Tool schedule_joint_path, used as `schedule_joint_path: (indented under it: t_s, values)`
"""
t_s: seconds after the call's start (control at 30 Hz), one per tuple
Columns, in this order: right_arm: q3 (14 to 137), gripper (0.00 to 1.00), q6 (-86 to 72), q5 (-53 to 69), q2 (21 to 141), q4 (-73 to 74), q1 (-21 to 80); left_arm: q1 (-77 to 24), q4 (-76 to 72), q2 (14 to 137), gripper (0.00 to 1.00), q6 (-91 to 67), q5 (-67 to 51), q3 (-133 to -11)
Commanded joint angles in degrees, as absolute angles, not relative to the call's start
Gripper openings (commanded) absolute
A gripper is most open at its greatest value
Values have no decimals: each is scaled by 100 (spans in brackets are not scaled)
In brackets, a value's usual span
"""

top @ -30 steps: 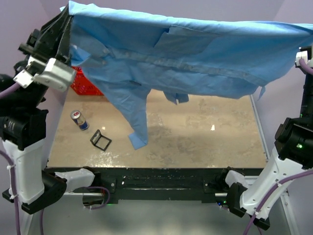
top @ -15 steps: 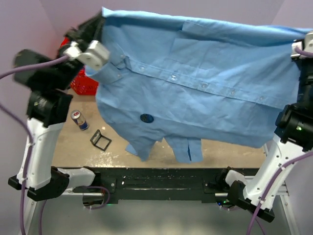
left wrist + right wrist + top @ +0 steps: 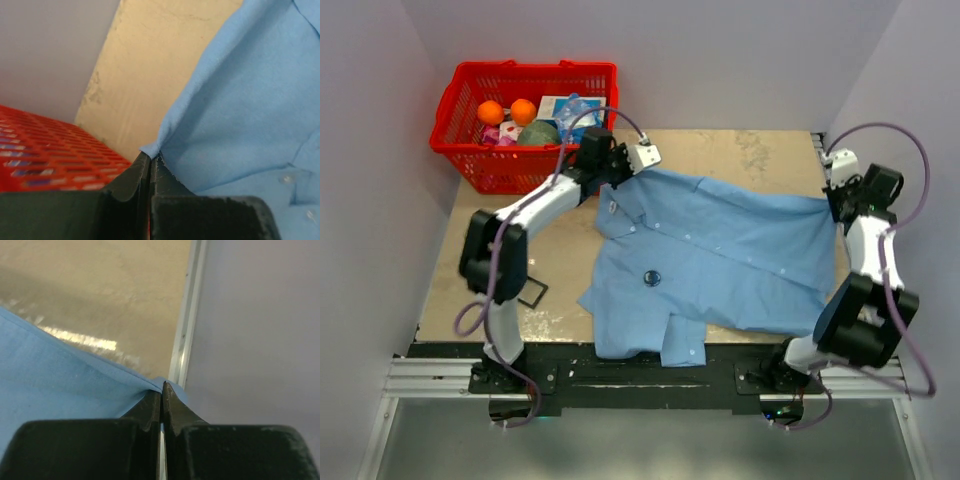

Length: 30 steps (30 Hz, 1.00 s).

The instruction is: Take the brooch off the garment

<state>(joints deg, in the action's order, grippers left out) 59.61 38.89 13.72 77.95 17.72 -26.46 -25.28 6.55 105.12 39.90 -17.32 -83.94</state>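
Observation:
The light blue shirt [image 3: 720, 260] is spread low over the table, button side up, its far edge still held up by both grippers. The small dark round brooch [image 3: 651, 277] sits on its front, left of the middle. My left gripper [image 3: 615, 178] is shut on the shirt's far left corner by the collar; in the left wrist view the cloth [image 3: 240, 100] is pinched at the fingertips [image 3: 150, 157]. My right gripper [image 3: 832, 203] is shut on the shirt's far right corner; in the right wrist view the cloth [image 3: 60, 385] runs into the closed tips [image 3: 161, 387].
A red basket [image 3: 470, 170] with oranges and other items stands at the far left corner. A black square frame [image 3: 532, 293] lies partly under the left arm near the table's left side. The table's right edge [image 3: 187, 325] is close to my right gripper.
Both arms have swung away from the camera and lowered the shirt, which hung in the air before, so that it now is spread low over the table, its far edge still held up, with the brooch facing up.

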Motion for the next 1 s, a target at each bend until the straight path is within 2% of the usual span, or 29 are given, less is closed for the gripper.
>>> schedule_joint_path:
  t_s: [0.0,0.1,0.37,0.6,0.63,0.7,0.73,0.77,0.83,0.87,0.97]
  values:
    - [7572,0,3481,494,9094,537,-2374,-2531,359,11942,0,3973,-1320,-10306]
    - [8075,0,3568,133,9903,203,-2058,-2487,370,12576,0,3973,-1037,-10994]
    - [8700,0,3753,-843,11424,-729,-1398,-2470,88,12998,0,4122,-519,-10951]
    - [10517,0,3393,-1370,12865,-686,-1187,-2470,-273,13131,0,4104,-158,-11179]
    - [10634,0,3314,-1406,12911,-651,-1187,-2487,-238,13122,5,4078,-228,-11275]
    - [10705,13,3278,-1433,12894,-703,-1178,-2496,-150,13008,25,4017,-307,-11338]
    - [10714,19,3261,-1424,12833,-686,-1178,-2513,-115,12930,47,3921,-473,-11347]
    - [10714,28,3243,-1363,12754,-599,-1178,-2522,-53,12746,54,3894,-605,-11329]
    - [10688,40,3139,-1310,12465,-467,-1169,-2601,-9,12395,66,3745,-677,-11172]
    - [10418,54,3164,-1257,12315,-501,-1143,-2636,-9,12262,69,3701,-677,-11101]
    - [10048,60,3068,-766,11691,-117,-1116,-2751,-9,11666,74,3525,-685,-10636]
